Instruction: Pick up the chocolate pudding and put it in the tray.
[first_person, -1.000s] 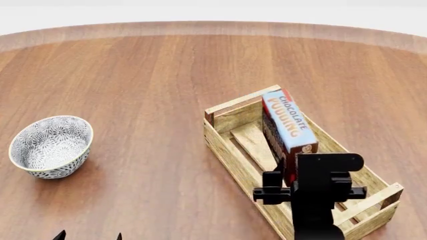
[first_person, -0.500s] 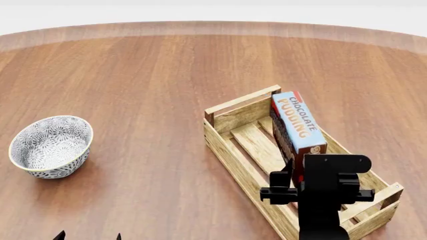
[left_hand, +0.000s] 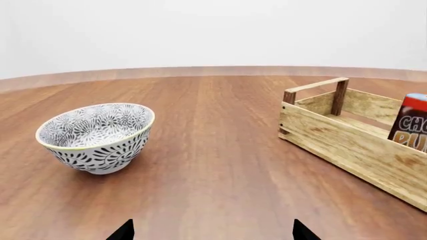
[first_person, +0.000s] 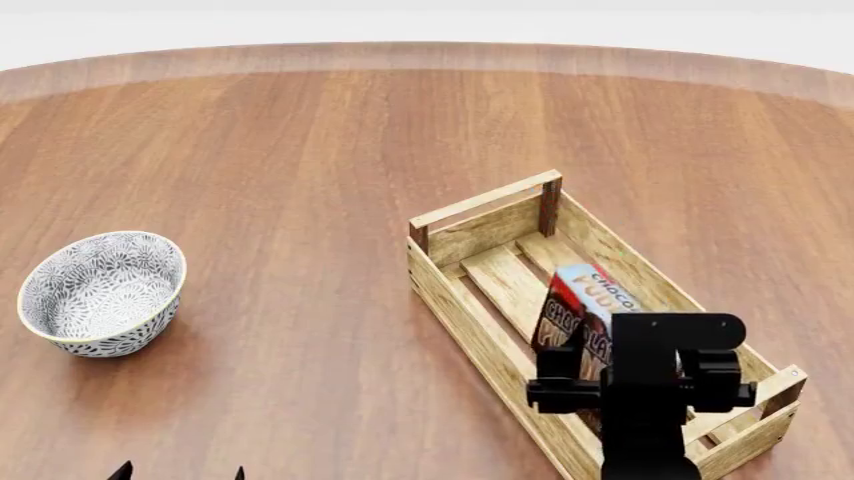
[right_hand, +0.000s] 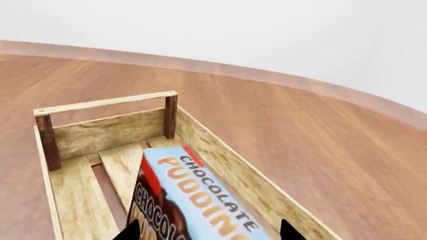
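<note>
Nearest in the head view, the right hand (first_person: 638, 385) hangs over the near end of the tray (first_person: 467, 310), gripping the chocolate pudding (first_person: 585, 305) between its fingers. The carton sits inside the tray, tilted, its light-blue lettered top facing up and away toward the far handle bar. The left hand (first_person: 180, 472) shows only two dark fingertips at the bottom edge, spread apart and holding nothing. Farther left on the wooden desk (first_person: 307, 150) stands a patterned white bowl (first_person: 102, 292), well apart from the tray, upright.
</note>
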